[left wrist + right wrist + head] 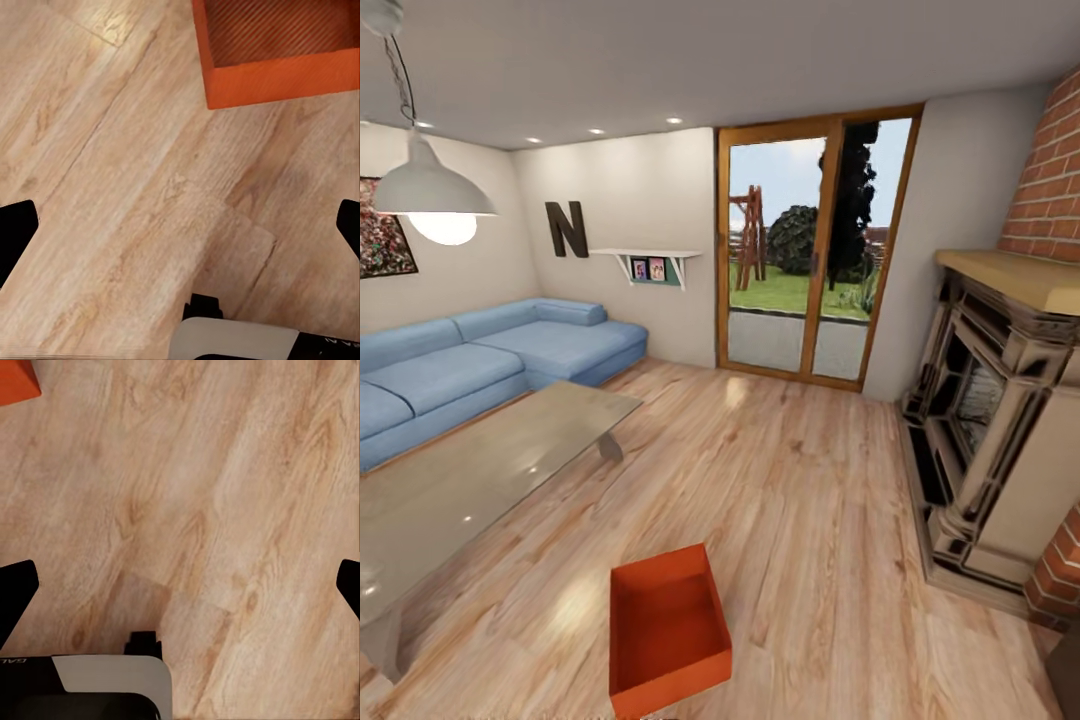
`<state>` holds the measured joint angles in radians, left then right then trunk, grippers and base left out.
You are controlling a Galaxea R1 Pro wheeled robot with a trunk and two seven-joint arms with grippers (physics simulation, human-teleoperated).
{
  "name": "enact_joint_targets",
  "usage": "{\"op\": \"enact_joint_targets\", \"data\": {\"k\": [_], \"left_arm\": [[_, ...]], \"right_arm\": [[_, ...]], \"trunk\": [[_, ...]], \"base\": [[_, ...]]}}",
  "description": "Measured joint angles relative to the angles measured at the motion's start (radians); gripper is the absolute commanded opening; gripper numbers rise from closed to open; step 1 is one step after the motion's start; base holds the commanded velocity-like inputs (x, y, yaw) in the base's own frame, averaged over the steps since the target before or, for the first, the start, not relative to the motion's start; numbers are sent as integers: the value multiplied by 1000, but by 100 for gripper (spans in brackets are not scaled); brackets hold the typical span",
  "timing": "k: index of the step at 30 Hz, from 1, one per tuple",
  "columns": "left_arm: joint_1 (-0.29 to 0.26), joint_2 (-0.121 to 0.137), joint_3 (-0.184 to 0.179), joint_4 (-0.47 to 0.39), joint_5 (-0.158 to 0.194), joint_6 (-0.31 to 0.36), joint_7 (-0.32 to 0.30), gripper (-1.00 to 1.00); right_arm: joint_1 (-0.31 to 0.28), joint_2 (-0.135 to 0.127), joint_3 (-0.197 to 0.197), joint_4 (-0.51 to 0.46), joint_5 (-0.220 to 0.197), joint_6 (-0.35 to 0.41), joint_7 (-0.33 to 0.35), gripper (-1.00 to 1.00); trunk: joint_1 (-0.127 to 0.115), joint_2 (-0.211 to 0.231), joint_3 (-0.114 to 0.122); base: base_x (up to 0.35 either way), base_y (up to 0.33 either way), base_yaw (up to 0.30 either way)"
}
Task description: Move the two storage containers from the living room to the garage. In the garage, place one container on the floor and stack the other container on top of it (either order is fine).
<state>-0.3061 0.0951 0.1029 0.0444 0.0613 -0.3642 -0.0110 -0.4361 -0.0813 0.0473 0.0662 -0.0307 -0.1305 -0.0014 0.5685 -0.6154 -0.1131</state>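
One storage container [665,630] is sitting at six o'clock on the wood planks; both end effectors [180,225] [180,585] are hanging spread, empty. Best lowering squarely over a wall.

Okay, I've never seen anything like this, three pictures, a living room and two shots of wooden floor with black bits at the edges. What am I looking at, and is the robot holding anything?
These are simulator renders from one wheeled robot with two arms. The big picture comes from a camera on its head, looking across a living room: a blue sofa, a grey low table, a brick fireplace and a glass door. On the wood plank floor just ahead sits one red-orange storage container, open and empty.

The other two pictures come from cameras on the wrists, each looking down along a gripper. The black shapes at the edges are the finger tips, spread wide apart. The left gripper hangs over bare floor near the container; the right gripper sees just its corner. Both are open and hold nothing.
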Motion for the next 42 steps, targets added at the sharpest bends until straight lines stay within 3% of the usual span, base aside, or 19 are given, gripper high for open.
{"op": "enact_joint_targets", "data": {"k": [14, 33, 42], "left_arm": [[0, 0, 0, 0, 1, 1, -2, 100], [0, 0, -1, 0, 3, 2, 5, 100], [0, 0, -1, 0, 2, -1, 4, 100]], "right_arm": [[0, 0, 0, 0, 0, 0, 0, 100], [0, 0, 0, 0, 1, 0, 0, 100], [0, 0, 0, 0, 1, 0, 0, 100]], "trunk": [[0, 0, 0], [-1, 0, 0], [0, 0, 0]], "base": [[18, 0, 290], [317, -4, 285], [203, -43, 48]]}}
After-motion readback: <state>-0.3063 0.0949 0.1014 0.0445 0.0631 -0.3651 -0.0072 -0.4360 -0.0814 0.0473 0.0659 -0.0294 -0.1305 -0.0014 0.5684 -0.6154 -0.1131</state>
